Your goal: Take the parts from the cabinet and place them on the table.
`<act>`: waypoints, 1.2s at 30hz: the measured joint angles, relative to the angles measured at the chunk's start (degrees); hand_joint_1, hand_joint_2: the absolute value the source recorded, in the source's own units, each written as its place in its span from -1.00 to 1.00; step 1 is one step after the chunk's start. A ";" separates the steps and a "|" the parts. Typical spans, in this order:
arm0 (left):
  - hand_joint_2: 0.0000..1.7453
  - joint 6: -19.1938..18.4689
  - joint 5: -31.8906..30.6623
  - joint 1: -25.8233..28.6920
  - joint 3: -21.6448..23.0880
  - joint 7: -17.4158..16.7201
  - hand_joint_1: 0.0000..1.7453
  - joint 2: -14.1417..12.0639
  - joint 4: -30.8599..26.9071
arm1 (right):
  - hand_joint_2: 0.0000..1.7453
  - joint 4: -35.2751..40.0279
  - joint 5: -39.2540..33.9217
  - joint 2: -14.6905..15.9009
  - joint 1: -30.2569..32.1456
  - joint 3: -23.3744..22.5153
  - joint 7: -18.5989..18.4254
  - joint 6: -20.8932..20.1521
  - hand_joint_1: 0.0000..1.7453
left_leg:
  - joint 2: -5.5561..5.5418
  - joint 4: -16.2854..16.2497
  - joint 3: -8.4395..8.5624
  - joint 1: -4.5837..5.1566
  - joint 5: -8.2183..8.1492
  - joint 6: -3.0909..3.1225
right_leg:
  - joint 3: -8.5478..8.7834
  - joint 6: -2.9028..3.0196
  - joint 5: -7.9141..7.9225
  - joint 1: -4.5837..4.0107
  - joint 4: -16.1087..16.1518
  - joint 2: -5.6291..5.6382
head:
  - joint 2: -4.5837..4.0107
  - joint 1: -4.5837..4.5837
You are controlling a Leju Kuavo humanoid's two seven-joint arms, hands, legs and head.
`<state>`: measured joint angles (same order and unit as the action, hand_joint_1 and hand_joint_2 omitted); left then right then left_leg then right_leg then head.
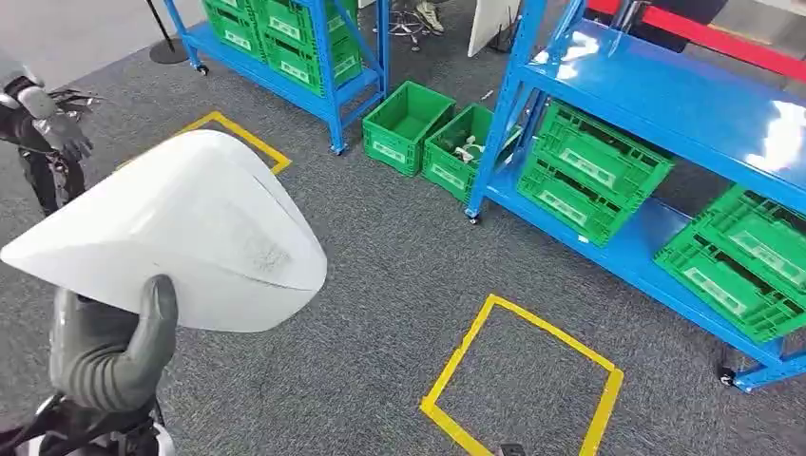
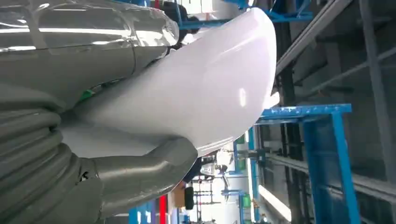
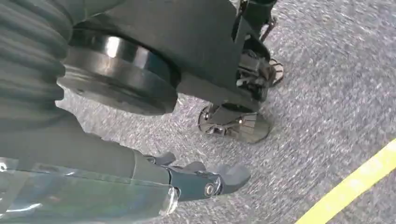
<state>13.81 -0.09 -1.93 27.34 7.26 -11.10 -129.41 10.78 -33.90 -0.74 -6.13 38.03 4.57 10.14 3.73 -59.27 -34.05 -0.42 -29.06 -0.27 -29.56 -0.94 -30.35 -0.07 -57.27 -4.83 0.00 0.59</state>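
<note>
A large white curved shell part point(image 1: 190, 228) is held up over the grey carpet, at the lower left of the head view. My left hand point(image 1: 112, 350) grips its near edge from below, with the thumb up over the rim. In the left wrist view the same white part point(image 2: 201, 88) lies across my left hand point(image 2: 135, 172), the thick thumb pressed under it. My right hand point(image 3: 205, 182) hangs low over the carpet with its dark fingers stretched out and nothing in them.
A blue rack point(image 1: 665, 114) with green crates point(image 1: 589, 171) stands at the right and another blue rack point(image 1: 295, 47) at the back. Two green crates point(image 1: 409, 123) sit on the floor between them. Yellow tape squares point(image 1: 523, 380) mark the carpet. A grey and dark machine limb point(image 1: 43, 123) stands at the left edge.
</note>
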 joint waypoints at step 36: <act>1.00 0.96 1.11 3.74 -0.83 3.61 1.00 0.79 0.44 | 1.00 0.04 3.74 0.98 0.26 0.11 0.61 1.16 -1.00 | -6.55 -0.10 -0.94 0.33 1.23 1.31 | -4.71 0.48 -4.71 0.14 -12.21 4.93 | 0.00 -1.29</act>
<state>14.78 1.03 1.81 26.51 10.86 -10.32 -128.98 10.82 -30.16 0.24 -5.87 38.14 5.18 11.30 -2.82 -59.37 -34.98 -0.09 -27.82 1.04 -34.27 -0.46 -35.06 0.07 -69.48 0.10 0.00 -0.70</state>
